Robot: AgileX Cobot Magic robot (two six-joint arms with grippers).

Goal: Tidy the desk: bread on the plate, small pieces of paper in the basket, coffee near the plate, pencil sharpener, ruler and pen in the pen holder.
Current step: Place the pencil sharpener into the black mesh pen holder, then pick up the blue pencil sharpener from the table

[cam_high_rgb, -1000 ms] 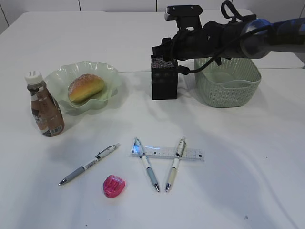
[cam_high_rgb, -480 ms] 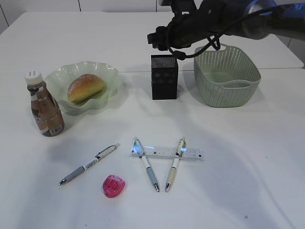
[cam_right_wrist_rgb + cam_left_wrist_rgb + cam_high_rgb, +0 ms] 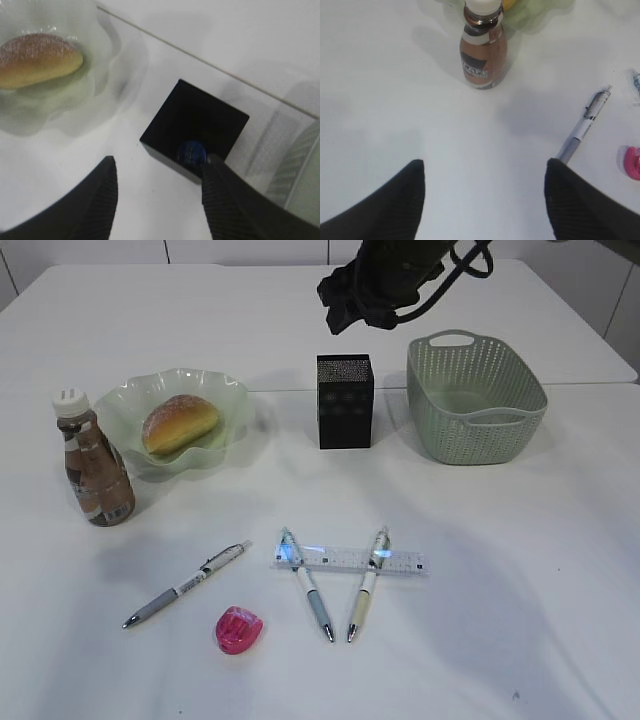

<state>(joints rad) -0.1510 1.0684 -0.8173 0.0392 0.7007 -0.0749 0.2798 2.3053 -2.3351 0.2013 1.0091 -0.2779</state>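
Note:
The bread (image 3: 180, 424) lies on the green wavy plate (image 3: 232, 398). The coffee bottle (image 3: 94, 460) stands left of the plate. Three pens (image 3: 186, 585) (image 3: 307, 586) (image 3: 367, 583), a clear ruler (image 3: 350, 560) and a pink pencil sharpener (image 3: 239, 629) lie at the front. The black pen holder (image 3: 345, 401) stands mid-table, with a small blue round thing (image 3: 191, 152) inside it. My right gripper (image 3: 160, 162) is open and empty, high above the holder (image 3: 195, 125); its arm (image 3: 380, 275) shows at the top. My left gripper (image 3: 484, 167) is open and empty above bare table, near the bottle (image 3: 482, 47). No paper pieces show.
The green woven basket (image 3: 476, 396) stands right of the pen holder; its contents are hard to tell. In the left wrist view a pen (image 3: 583, 126) and the sharpener (image 3: 632, 162) lie to the right. A seam between tables runs behind the holder.
My right arm has risen and drawn back from just above the pen holder to the top edge of the exterior view. The objects on the table have not moved.

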